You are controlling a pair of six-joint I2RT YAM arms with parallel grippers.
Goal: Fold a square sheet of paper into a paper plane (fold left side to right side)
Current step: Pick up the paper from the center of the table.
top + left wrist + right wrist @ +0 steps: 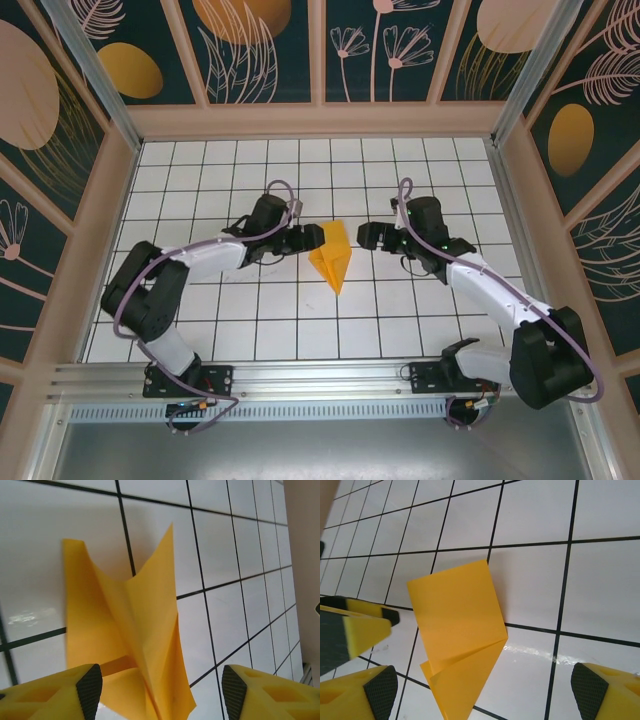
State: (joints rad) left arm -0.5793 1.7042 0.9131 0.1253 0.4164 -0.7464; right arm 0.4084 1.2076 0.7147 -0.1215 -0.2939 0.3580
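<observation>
**Plane lies nose-to-near between the two arms, left jaws closest**

The paper plane (332, 256) sits about mid-bench (200, 170), in the gap between the two arms. Its long axis runs far to near. The broad tail end faces the back wall and the point faces the arms' bases, leaning a touch to the right. That puts its two long sides facing the arms, one side to each.

The left jaws are right up against the plane's left side. From the left wrist, the two black pads (90, 692) stand well apart, and the folded paper (145, 630) rises in the gap between them. A tall flap peaks up off the tiles, and another panel lifts on the left. I can't see either pad pressing on the paper, so I read these jaws as parted with nothing gripped, the sheet simply standing inside their span.

The right jaws hang on the other side, near the plane but clear of it, with bare tile between. From the right wrist they are spread very wide and hold nothing. The plane (460, 625) lies ahead of them, its flat upper panel showing, and a finger of the left arm (350, 630) pokes in from that view's left edge.

As I judge it, the fold has to carry the left side over the far-to-near crease toward the right. The left arm is the nearer one and already straddles that edge. The right arm looks placed to press down or steady the far side.
</observation>
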